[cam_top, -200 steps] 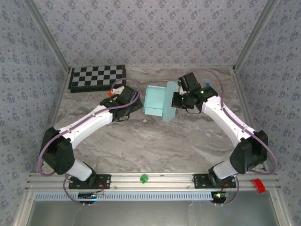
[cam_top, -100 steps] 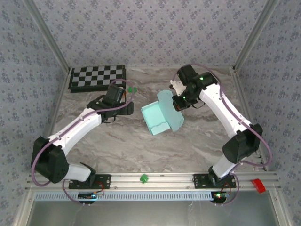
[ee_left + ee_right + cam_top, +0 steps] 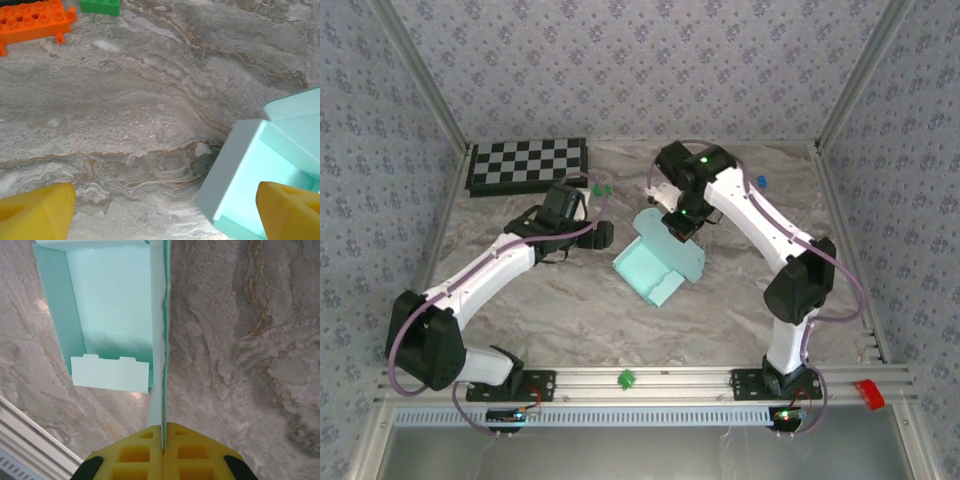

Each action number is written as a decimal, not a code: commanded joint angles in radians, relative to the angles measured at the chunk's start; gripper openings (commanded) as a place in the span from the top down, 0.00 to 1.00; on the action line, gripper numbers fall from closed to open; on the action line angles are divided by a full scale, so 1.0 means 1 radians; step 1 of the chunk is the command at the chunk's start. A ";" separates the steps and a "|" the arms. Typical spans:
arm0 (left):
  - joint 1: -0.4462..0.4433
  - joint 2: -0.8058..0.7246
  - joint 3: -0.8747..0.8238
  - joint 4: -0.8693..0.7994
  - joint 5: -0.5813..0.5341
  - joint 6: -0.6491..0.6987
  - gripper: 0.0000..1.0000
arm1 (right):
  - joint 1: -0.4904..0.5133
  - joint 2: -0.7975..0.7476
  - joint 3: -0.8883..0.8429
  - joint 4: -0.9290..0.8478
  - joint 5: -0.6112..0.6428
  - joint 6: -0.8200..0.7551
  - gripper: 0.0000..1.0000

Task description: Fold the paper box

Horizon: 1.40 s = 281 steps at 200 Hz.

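Pinching the paper box by its upright side panel with the right gripper, clamped tight, mid-worktop, probably to steer it. Hovering the left gripper, spread wide, just beside the box's corner, likely ready to brace.

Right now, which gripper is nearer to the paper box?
Right. The right gripper is shut on an upright edge of the paper box, so it touches it. The left gripper is open, just off the box's left edge, gripping nothing.
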 commanded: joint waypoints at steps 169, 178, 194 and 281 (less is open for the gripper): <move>0.001 0.095 -0.081 0.148 0.204 -0.109 0.16 | 0.086 0.141 0.213 0.036 0.276 -0.264 0.50; 0.000 0.091 -0.082 0.150 0.205 -0.111 0.16 | 0.084 0.130 0.219 0.046 0.289 -0.247 0.45; -0.005 0.088 -0.089 0.158 0.209 -0.109 0.16 | 0.083 0.099 0.218 0.067 0.309 -0.219 0.40; -0.071 0.112 -0.124 0.186 0.217 -0.125 0.22 | -0.051 -0.421 -0.324 0.378 0.272 0.237 0.33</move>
